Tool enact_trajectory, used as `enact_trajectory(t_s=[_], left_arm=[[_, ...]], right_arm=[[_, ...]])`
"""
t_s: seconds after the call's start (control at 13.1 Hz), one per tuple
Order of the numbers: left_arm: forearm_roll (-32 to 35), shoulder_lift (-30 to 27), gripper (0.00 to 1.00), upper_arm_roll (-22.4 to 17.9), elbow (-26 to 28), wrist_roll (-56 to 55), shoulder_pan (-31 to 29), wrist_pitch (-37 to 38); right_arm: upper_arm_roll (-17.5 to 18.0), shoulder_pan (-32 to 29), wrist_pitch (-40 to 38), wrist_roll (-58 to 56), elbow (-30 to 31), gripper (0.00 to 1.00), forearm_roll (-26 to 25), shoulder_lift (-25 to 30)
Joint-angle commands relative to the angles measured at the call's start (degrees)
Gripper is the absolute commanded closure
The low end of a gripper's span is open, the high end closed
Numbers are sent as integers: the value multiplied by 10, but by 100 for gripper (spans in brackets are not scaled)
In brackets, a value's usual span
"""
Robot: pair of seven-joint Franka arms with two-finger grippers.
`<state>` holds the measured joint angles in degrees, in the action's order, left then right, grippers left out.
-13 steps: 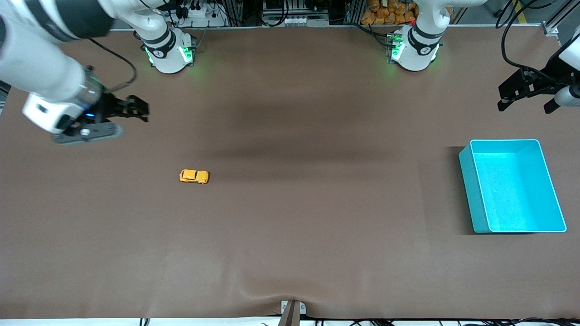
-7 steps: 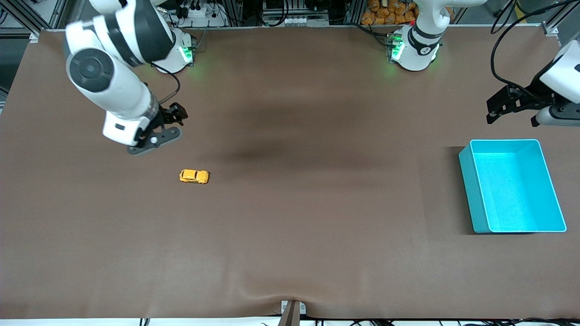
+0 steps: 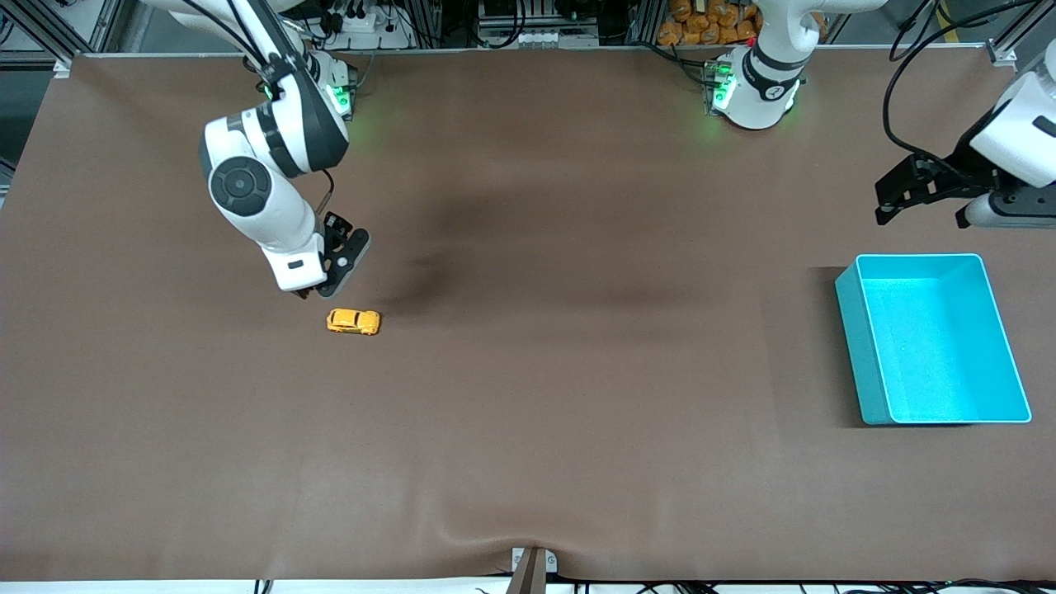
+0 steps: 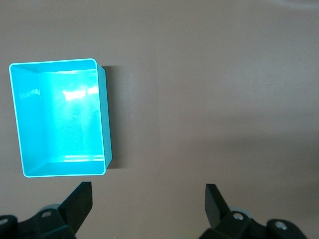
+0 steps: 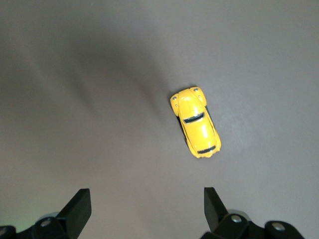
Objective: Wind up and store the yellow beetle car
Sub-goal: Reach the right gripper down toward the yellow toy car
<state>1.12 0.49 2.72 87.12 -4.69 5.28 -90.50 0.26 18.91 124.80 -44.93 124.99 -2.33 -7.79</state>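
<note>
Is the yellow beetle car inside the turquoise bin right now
No, the yellow beetle car sits on the bare table toward the right arm's end, well apart from the turquoise bin.

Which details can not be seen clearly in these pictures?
- Right gripper: front view, the arm's wrist covers its fingertips; right wrist view cuts off its base.
- Yellow car: its underside and any winding part face the table; wheels too small.
- Left gripper: left wrist view shows only the tips.
- Turquoise bin: the outer wall toward the table end is hidden in both views.
</note>
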Motion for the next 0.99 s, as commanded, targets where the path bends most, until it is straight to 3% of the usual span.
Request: enact_trajectory(t_s=[0.0, 0.3, 0.69, 0.91], left_arm=[[-2, 11, 0, 4, -8, -16, 6, 6], [-3, 10, 0, 6, -11, -16, 4, 3], [-2, 12, 0, 5, -10, -17, 5, -17], [-2, 17, 0, 5, -10, -20, 7, -24]], right_arm=[[2, -12, 30, -62, -3, 0, -6, -33], [1, -13, 98, -135, -9, 0, -9, -86], [0, -26, 113, -199, -63, 11, -36, -136], [0, -31, 133, -201, -65, 15, -37, -156]])
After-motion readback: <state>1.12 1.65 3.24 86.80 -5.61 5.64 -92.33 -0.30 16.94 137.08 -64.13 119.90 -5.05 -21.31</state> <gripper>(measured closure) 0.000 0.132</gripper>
